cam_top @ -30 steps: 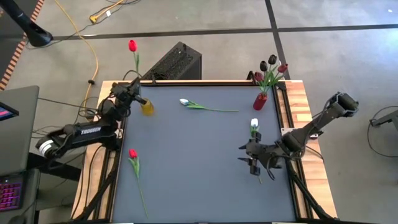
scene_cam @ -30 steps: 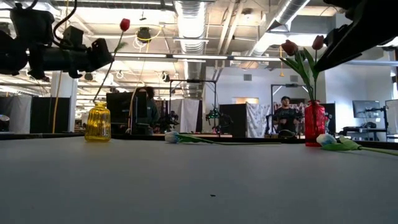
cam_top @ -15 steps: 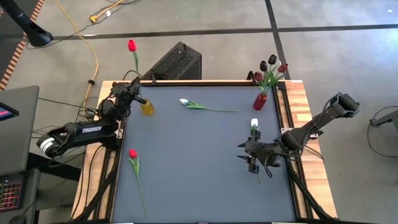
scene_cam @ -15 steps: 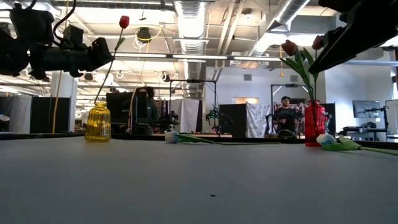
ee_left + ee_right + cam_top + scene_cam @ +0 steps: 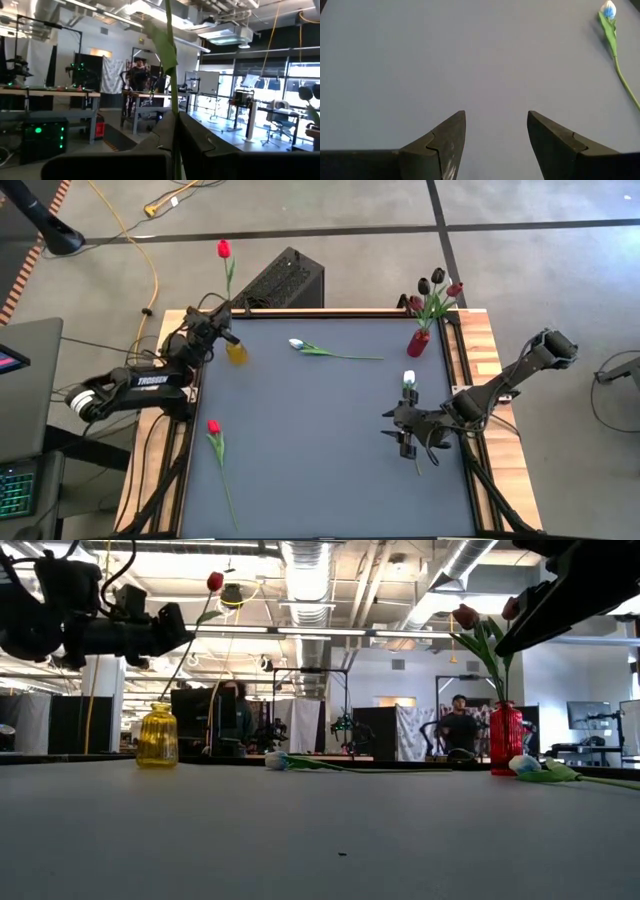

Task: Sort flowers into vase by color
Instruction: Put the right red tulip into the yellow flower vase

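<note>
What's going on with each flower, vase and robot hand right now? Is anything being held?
Red tulip with long green stem: held upright in the left tool, above the yellow vase.
Left tool: shut on that stem.
Yellow glass vase: standing, no flower in it.
Red glass vase: standing, holds dark and red tulips.
White tulip at the far edge: lying flat.
White tulip by the right tool: lying flat.
Second red tulip: lying flat.
Right tool: open, holds nothing.
</note>
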You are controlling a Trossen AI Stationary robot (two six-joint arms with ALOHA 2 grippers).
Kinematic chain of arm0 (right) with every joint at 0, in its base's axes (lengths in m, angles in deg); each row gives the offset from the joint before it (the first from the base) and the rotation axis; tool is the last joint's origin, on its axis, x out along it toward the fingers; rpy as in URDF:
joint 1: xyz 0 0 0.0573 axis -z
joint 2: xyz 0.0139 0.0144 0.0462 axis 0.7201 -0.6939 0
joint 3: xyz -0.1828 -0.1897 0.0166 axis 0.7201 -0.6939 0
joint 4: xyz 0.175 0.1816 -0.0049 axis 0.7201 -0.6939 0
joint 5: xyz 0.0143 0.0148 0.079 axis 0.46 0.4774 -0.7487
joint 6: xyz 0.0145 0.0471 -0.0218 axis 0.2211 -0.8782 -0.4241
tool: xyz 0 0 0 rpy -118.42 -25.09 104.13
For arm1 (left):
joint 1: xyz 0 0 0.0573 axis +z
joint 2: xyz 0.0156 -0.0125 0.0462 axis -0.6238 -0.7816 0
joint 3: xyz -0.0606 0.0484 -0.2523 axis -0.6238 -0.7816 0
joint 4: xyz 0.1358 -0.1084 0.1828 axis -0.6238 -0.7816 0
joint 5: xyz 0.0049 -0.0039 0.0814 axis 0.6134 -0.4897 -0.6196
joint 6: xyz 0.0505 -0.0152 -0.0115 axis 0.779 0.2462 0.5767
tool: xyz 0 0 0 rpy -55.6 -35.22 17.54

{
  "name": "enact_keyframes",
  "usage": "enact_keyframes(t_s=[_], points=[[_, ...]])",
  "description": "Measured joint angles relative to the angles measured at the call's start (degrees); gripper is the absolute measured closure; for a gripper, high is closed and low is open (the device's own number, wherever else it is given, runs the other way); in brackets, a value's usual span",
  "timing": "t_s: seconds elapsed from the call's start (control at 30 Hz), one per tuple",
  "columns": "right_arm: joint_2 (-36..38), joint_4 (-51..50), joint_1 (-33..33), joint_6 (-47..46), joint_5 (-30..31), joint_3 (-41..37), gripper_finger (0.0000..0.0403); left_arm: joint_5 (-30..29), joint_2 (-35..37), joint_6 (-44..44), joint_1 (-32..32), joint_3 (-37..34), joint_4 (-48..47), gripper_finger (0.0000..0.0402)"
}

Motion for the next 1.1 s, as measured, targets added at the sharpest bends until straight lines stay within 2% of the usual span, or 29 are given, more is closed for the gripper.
enact_keyframes(t_s=[0.53,1.1], points=[[0.0,-0.02,0.0,0.62,-0.01,-0.04,0.0165,0.66,-4.44,0.56,0.0,-0.14,-2.17,0.0401],[0.0,-0.02,0.0,0.61,-0.13,-0.04,0.0165,3.62,-4.46,-0.44,0.0,-1.6,-2.58,0.0401]])
